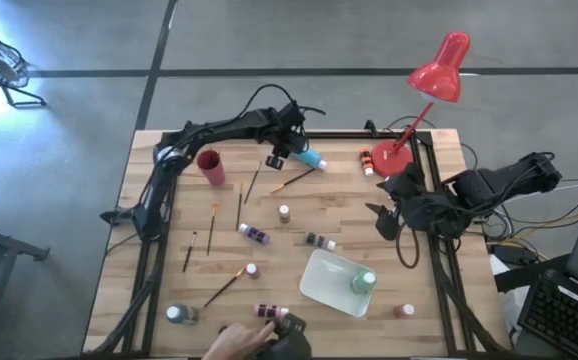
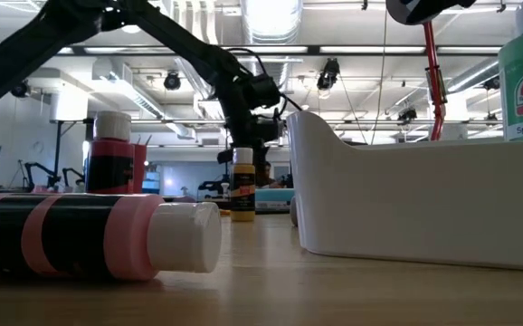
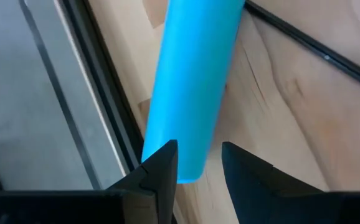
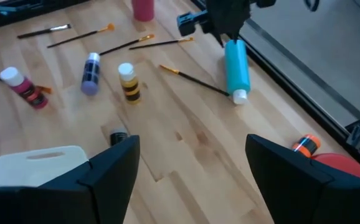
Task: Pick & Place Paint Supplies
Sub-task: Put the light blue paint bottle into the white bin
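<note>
**Pincers and paint supplies on the bench: stock at this moment**

Left pincer (image 1: 287,150): at the far edge of the bench (image 1: 299,228), fingers narrow and held above the butt end of the blue bottle (image 1: 311,157); the left wrist view shows the left finger (image 3: 161,171) overlapping the blue body and the right finger clear to its right. The bottle is not lifted. It lies on its side in the right wrist view, white cap pointing away from the pincer.

Right pincer (image 1: 380,218): at the right side of the bench, near the red lamp base (image 1: 393,157), fingers spread wide and holding nothing.

White tray (image 1: 335,282): near right part of the bench, with a green bottle (image 1: 363,281) inside it.

Loose bottles on the bench:
- purple bottle (image 1: 254,234), lying, mid-bench
- yellow-and-black bottle (image 1: 285,213), upright, just beyond it
- dark bottle (image 1: 319,241), lying, near the tray's far edge
- pink-banded bottle (image 1: 269,312), lying at the near edge
- teal bottle (image 1: 178,314), near left corner
- small brown bottle (image 1: 405,311), near right corner

Paintbrushes: several thin ones scattered over the left half, one (image 1: 294,180) just beside the blue bottle.

Red cup (image 1: 210,165): upright, far left.

A person's hand (image 1: 237,342) shows at the near edge.
</note>
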